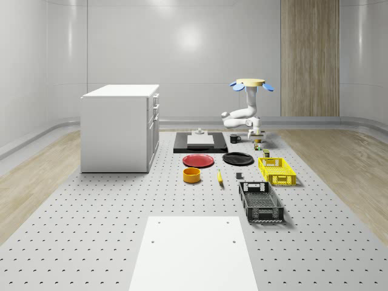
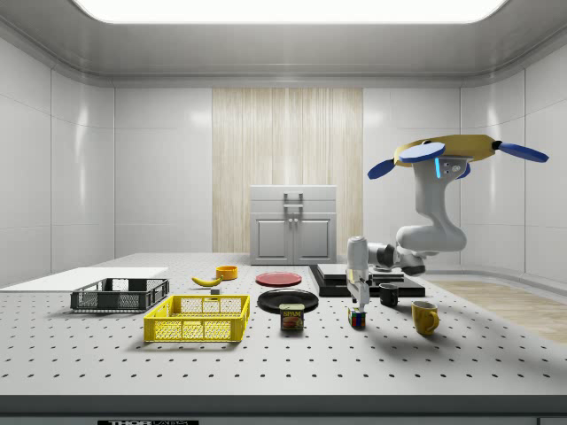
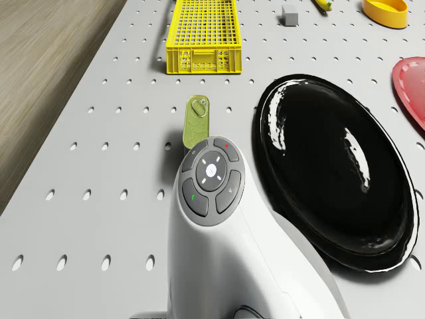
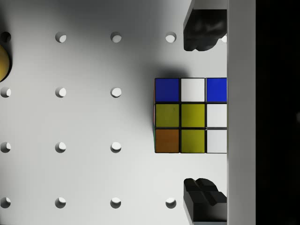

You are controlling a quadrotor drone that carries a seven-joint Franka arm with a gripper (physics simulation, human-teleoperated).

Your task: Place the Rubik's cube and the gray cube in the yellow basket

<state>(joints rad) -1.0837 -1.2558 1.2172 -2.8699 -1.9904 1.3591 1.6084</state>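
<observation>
Directly under the wrist camera sat the Rubik's cube (image 4: pixel 191 115) on the perforated desk (image 4: pixel 84 122), its upper face showing blue, white and blue squares in one row, two olive-yellow and a white in the next, then orange, yellow and white. The hand (image 4: pixel 201 115) hung over it with its two dark fingertips (image 4: pixel 202 28) spread apart, one on each side of the cube and neither touching it. In the side view the cube (image 2: pixel 357 318) stood on the desk just below the hand (image 2: pixel 358 299), with a small tin (image 2: pixel 291 317) to that view's left and a yellow mug (image 2: pixel 424 316) to its right.

The yellow basket (image 2: pixel 198 319) lay farther to the side view's left, well apart from the cube, and held nothing. The gray cube (image 3: pixel 289 15) rested on the desk beside the basket's far end in the drone view. Beyond the yellow basket a black basket (image 2: pixel 120 295) also stood with nothing in it.

The white arm (image 2: pixel 416 239) reached down from the drone (image 2: pixel 452 152), bent at the elbow, with the wrist pointing straight down. The drone hovered above the desk near a black plate (image 3: pixel 332 173) and a black tray (image 1: pixel 200 143), beside the cube rather than over the baskets.
</observation>
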